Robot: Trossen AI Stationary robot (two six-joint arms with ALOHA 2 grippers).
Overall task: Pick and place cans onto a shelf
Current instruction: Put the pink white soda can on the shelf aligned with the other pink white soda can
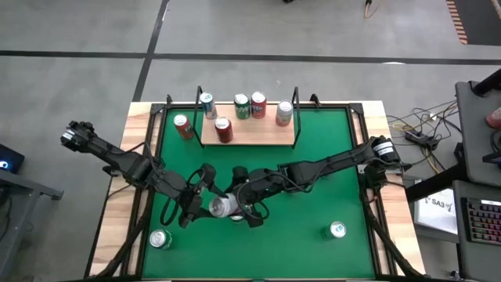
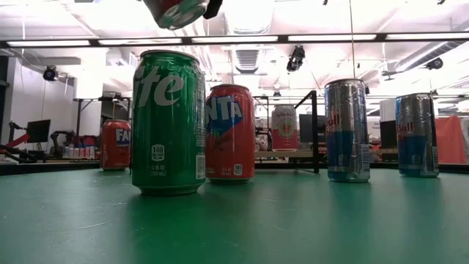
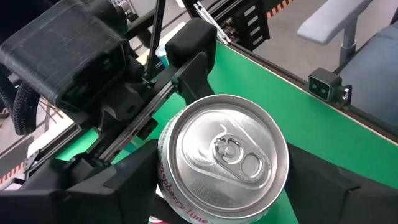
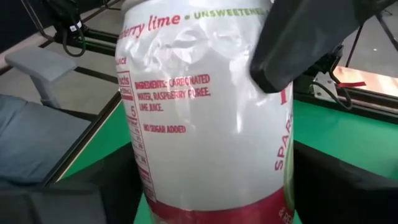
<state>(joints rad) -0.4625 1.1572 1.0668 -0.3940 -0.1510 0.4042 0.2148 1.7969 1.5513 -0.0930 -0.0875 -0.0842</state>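
Note:
A white can with a silver top [image 1: 221, 206] hangs in the air over the table's middle, between both grippers. My left gripper [image 1: 205, 200] is shut on it; its silver lid [image 3: 227, 152] faces the left wrist view. My right gripper [image 1: 246, 205] comes from the right and is open, with one finger on each side of the can's body [image 4: 205, 124]. The shelf [image 1: 249, 135] lies at the far edge, with several cans standing on it. The low view shows the held can [image 2: 176, 11] at the top. My left gripper pinches the can's side wall [image 3: 163, 180] between its two fingers [image 3: 112, 193], close below the lid. It comes from the table's left, slanting slightly down. The can is lifted clear of the table and tilted. My right gripper: I cannot tell whether its fingers touch the can.
A red can [image 1: 183, 126] stands on the table left of the shelf. A green can [image 1: 160, 239] is at the near left and another can [image 1: 337, 229] at the near right. Black wire uprights [image 1: 296, 98] rise at the shelf's ends.

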